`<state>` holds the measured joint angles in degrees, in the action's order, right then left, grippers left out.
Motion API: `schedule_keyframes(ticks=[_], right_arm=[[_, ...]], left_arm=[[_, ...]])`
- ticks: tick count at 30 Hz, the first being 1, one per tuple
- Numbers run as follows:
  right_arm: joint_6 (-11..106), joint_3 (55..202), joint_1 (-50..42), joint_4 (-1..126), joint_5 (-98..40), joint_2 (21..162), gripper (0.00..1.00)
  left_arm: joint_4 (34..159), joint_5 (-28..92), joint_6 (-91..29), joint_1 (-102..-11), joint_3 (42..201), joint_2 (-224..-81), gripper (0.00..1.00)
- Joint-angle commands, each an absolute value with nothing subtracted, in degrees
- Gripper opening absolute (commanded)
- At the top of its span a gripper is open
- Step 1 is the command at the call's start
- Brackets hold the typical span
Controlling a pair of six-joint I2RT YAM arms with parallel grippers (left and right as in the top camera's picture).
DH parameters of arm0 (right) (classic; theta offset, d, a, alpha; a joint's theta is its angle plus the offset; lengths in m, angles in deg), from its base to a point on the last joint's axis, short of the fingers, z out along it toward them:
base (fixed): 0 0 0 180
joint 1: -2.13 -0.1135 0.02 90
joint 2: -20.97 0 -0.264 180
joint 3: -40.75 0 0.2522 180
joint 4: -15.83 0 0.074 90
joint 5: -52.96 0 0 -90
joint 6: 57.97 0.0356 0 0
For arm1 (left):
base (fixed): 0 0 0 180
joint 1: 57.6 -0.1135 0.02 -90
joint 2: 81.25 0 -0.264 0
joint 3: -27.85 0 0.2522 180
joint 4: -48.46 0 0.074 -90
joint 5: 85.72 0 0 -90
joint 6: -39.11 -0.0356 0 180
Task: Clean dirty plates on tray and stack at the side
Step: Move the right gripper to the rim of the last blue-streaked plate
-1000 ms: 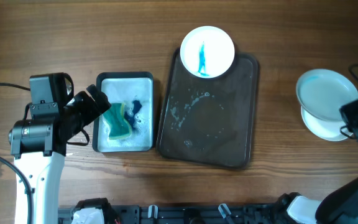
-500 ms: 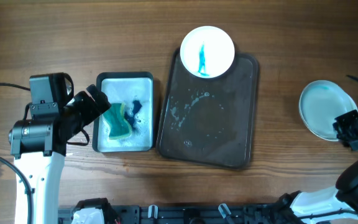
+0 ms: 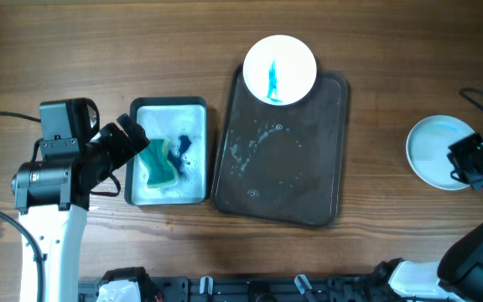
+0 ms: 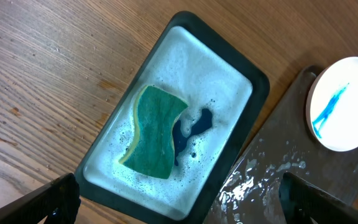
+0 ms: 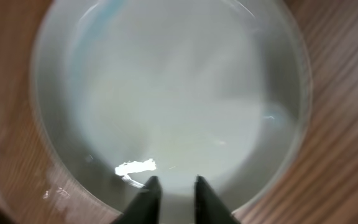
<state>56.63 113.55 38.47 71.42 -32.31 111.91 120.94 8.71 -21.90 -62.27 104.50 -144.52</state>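
- Since a second ago, the top plate [image 3: 436, 151], which hung tilted in the right tool [image 5: 171, 186], has come to lie flat on the one beneath it. The stack sits at the right side of the counter [image 3: 376, 252], well apart from the tray.
- We see that right tool all but closed, with a slim gap between its fingers and nothing held in it. It hovers just over the top plate's near rim.
- Our left tool [image 4: 179, 185] stands wide open and empty above the basin [image 3: 168, 101], where the green sponge [image 3: 159, 164] lies in foam.
- We find the tray [image 3: 309, 168] mid-counter, wet and speckled with suds, bare but for one plate.
- Farthest off, the dirty plate [image 3: 280, 69], smeared blue, rests at the tray's far end and overhangs its rim.
- We judge two risks. If the right tool pulls away sideways, it could catch the near rim and push the wet top plate off the stack. A careless pinch on the overhanging dirty plate could tip it, or send it sliding across the soapy tray.
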Motion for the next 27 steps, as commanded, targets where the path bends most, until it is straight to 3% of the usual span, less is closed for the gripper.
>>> schedule_keyframes(ticks=[1,6,17,26,27], right_arm=[[55.67,113.03,33.31,68.75,-33.68,112.5,0.04],[58.16,111.83,30.38,64.9,-41.31,117.31,0.04],[54.47,109.82,25.64,65.84,-29.09,126.01,0.04],[53.66,109.58,14.53,65.67,-24.57,124.89,0.04],[55.1,109.99,13.88,66.02,-25.42,124.32,0.1]], left_arm=[[120.81,9.19,-22.18,-62.64,105.48,-144.3,1.0],[120.81,9.19,-22.18,-62.64,105.48,-144.3,1.0],[120.81,9.19,-22.18,-62.64,105.48,-144.3,1.0],[120.81,9.19,-22.18,-62.64,105.48,-144.3,1.0],[120.81,9.19,-22.18,-62.64,105.48,-144.3,1.0]])
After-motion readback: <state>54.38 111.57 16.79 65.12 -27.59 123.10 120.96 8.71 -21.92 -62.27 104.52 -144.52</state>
